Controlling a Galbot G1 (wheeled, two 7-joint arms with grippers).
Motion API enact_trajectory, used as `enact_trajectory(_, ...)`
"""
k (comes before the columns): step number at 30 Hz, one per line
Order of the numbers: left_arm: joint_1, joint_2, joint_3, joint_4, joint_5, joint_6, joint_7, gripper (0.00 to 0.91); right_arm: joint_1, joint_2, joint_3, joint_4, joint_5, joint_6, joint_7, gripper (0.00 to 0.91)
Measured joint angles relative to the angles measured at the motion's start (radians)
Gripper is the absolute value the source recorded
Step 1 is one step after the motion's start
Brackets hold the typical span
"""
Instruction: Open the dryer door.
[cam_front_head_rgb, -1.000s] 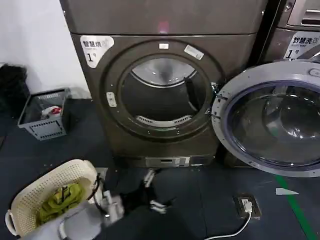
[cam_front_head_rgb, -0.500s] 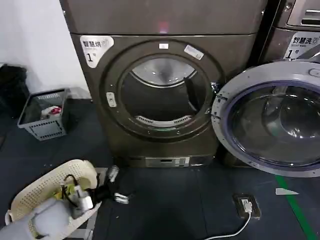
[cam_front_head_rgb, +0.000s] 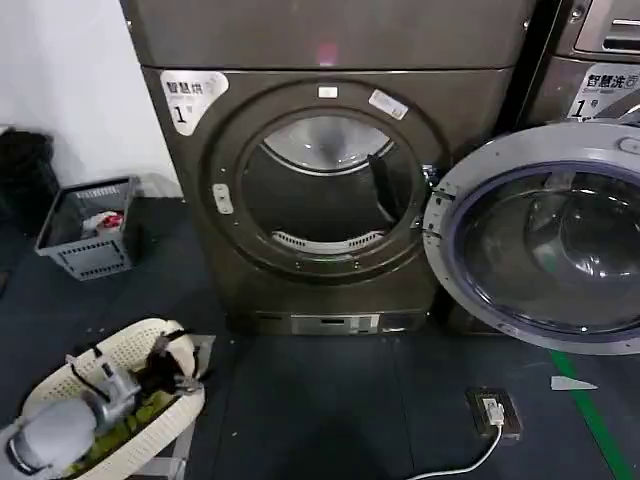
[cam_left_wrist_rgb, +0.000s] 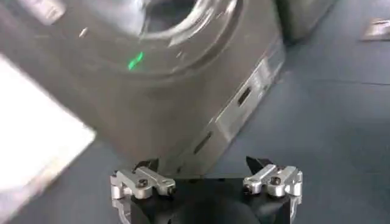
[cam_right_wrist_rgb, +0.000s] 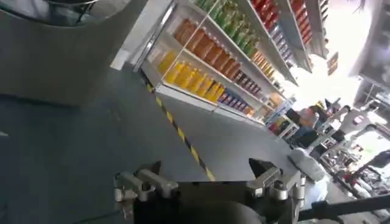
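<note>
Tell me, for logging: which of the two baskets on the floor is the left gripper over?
The cream laundry basket; the left gripper is over its rim, while the grey crate sits farther back by the wall.

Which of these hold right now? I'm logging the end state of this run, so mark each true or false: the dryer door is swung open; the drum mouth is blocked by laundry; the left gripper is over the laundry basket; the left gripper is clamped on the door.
1. The dryer door is swung open: true.
2. The dryer mouth is blocked by laundry: false, it is unobstructed.
3. The left gripper is over the laundry basket: true.
4. The left gripper is clamped on the door: false, it is open, holding nothing.
</note>
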Motion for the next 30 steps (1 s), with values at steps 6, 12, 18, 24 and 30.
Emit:
enact_trajectory(6,0.046,0.004,-0.092,-0.067,-0.197,0.185,-0.105,0.907,0.014,-0.015,-0.012,-0.019,-0.002,0.000,0.000,0.907)
enact_trajectory(12,0.096,0.001,-0.190,-0.132,-0.368,0.338,-0.157,0.907,0.021,-0.014,-0.031,-0.025,-0.007,0.000,-0.001,0.907)
enact_trajectory(18,0.175,0.008,-0.322,-0.168,-0.519,0.457,-0.220,0.907,0.017,-0.014,-0.035,-0.038,-0.007,0.008,-0.005,0.907)
enact_trajectory(24,0.186,-0.004,-0.383,-0.161,-0.622,0.504,-0.250,0.907,0.020,-0.007,-0.051,-0.035,-0.011,0.010,-0.006,0.907)
enact_trajectory(30,0.229,0.005,-0.444,-0.128,-0.698,0.504,-0.283,0.907,0.022,-0.009,-0.057,-0.037,-0.013,0.010,-0.006,0.907)
